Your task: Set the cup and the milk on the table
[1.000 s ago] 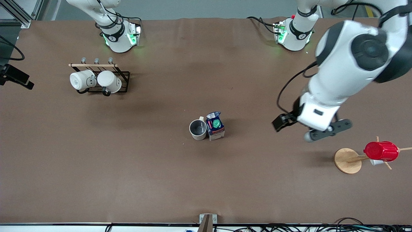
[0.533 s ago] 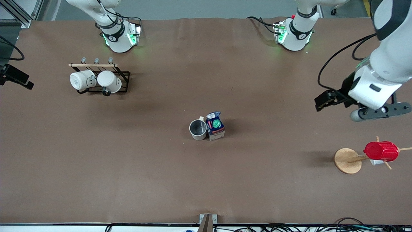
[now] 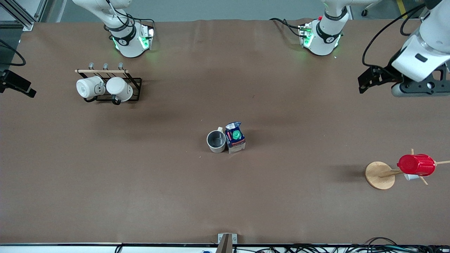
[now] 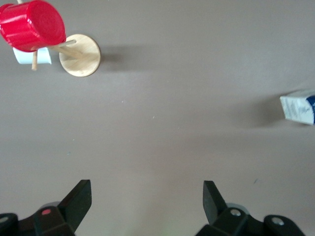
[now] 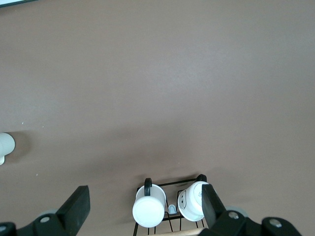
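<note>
- One cup (image 3: 216,141) and one milk (image 3: 235,137) stood touching mid-table (image 3: 225,196).
- Two white mugs (image 3: 104,88) hung on one rack (image 3: 135,84); one red cup (image 3: 416,164) sat on one wooden stand (image 3: 379,175).
- My left gripper (image 4: 146,206) hung open, empty, over the table's left-arm end.
- My right gripper (image 5: 145,209) waited open above the rack.

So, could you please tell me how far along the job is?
Done, it seems: the off-white mug with dark grey interior and blue-and-white milk carton stand together on the brown table. Nothing is in hand: the left gripper and right gripper are open, empty. Nothing looks left.
</note>
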Motion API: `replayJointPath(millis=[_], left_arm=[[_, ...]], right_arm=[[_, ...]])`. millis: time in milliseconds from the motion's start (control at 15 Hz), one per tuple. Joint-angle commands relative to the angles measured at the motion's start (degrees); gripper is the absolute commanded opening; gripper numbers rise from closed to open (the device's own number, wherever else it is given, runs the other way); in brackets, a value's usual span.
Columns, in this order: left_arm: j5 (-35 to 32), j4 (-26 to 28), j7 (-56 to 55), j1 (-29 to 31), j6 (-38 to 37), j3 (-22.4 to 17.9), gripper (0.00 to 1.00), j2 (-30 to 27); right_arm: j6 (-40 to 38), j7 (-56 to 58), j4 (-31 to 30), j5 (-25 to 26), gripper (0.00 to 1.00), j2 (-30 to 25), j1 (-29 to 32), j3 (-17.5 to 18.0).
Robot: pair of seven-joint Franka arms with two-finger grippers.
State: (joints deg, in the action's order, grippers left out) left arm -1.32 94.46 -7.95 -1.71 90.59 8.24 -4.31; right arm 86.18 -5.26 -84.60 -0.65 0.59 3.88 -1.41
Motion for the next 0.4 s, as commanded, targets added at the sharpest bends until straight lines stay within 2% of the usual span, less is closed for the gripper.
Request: replayJointPath(millis=[0, 333], left_arm=[[0.08, 4.77, 3.99, -0.31, 1.34, -3.05, 1.00, -4.65], [0.70, 2.93, 5.32, -0.67, -0.42, -4.54, 1.00, -4.21]], right_arm=[[-0.40, -0.01, 0.05, -0.67, 1.00, -0.41, 0.17, 0.09], [-0.49, 0.25, 0.05, -0.84, 1.00, -0.41, 0.16, -1.14]])
